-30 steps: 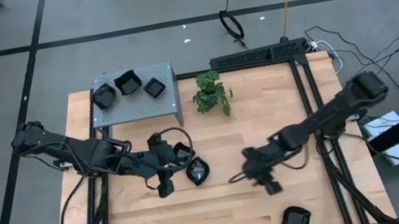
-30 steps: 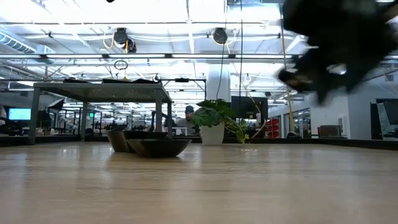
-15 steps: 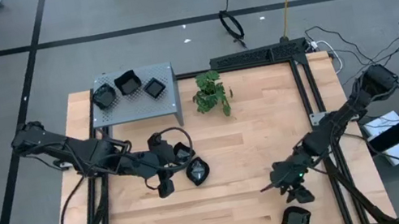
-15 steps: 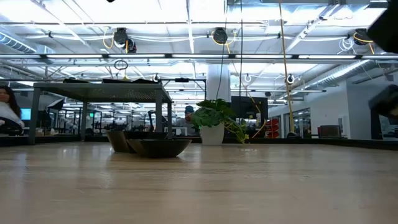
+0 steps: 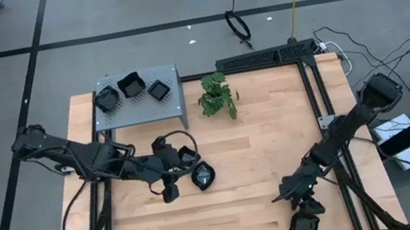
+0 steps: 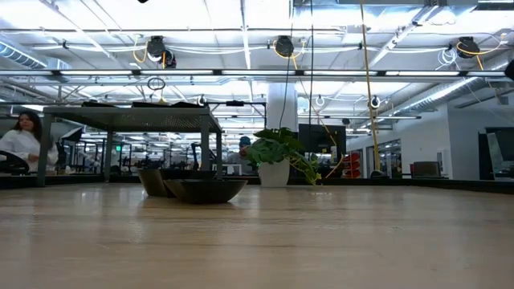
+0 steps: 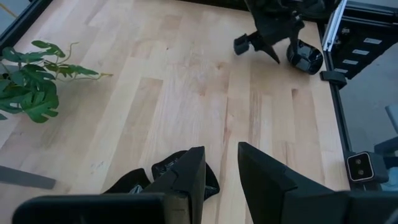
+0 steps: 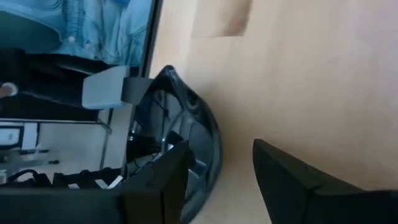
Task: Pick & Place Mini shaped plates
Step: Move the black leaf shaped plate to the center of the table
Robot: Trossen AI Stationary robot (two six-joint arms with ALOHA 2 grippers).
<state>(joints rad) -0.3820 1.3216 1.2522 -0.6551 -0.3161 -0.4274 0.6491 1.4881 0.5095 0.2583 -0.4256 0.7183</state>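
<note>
Right gripper (image 5: 303, 203) has swung from mid-surface to the near right edge, now directly over a lone mini plate (image 5: 305, 224); jaws open, straddling its rim, not yet gripping. Pick looks imminent. Left gripper (image 5: 172, 176) unmoved, jaws open, two plates (image 5: 198, 174) just beside them.

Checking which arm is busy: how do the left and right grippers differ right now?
The left gripper sits mid-table beside a black dish; the right gripper is at the table's near right corner, over another black dish. In the right wrist view one finger sits over that dish's rim, whereas the left gripper's fingers have a dish beside them, not between. Both are open and hold nothing.
</note>
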